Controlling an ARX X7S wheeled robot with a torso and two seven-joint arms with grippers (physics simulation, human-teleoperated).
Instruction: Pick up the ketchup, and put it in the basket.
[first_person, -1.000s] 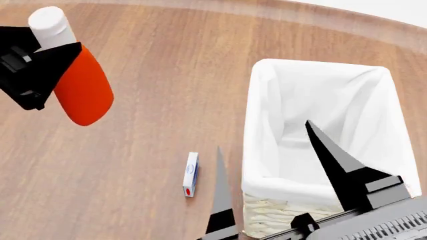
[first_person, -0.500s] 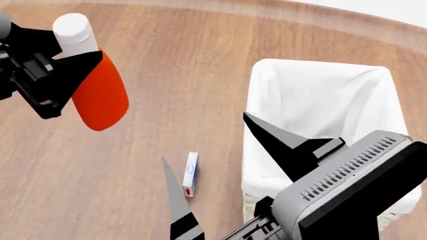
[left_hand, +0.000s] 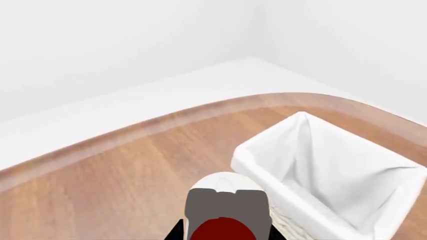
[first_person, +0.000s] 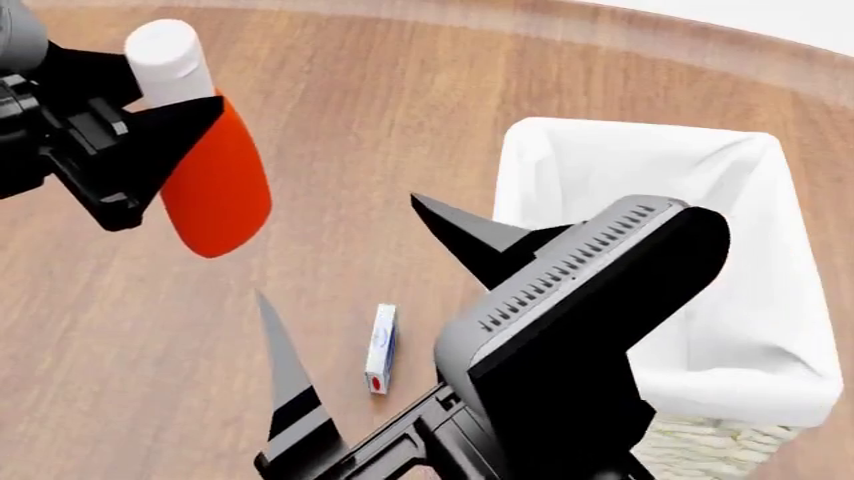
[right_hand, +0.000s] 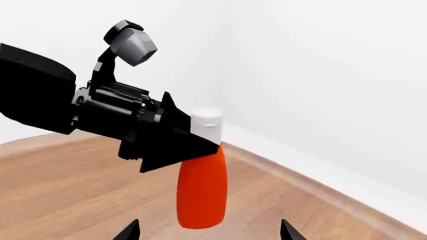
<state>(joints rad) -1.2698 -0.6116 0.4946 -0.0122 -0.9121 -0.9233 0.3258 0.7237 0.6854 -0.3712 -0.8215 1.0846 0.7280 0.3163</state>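
Head view showed my left gripper (first_person: 167, 125) clamped on the ketchup (first_person: 214, 190), its dark fingers pinching the bottle just below the white cap. The bottle hung clear of the wooden table (first_person: 347, 120), cap tilted up and away from me, its rounded orange-red base lowest. Taking the basket (first_person: 747, 180) as my mark, the ketchup was well apart from it, off toward my left arm's side, with a broad strip of bare wood between the bottle and the basket's near white rim.

The basket stood upright with its cloth liner folded over the rim and its mouth open upward. My right arm crossed in front of the basket's nearer half and hid that part of the rim. My right gripper (first_person: 354, 270) stood spread wide, one pointed finger reaching past the basket's left wall, the other out over the bare wood, nothing between them. A small white box (first_person: 382, 348) lay flat on the table just left of the basket's near corner, between those two fingers as I saw it.

From the left wrist camera the basket (left_hand: 320, 165) sat close under the table's curved far edge, and the bottle (left_hand: 223, 210) filled the lower frame beside the basket's nearest rim.

The right wrist camera looked across at the ketchup (right_hand: 202, 187) hanging upright in the left gripper (right_hand: 175, 145), with open air all around the bottle's body.
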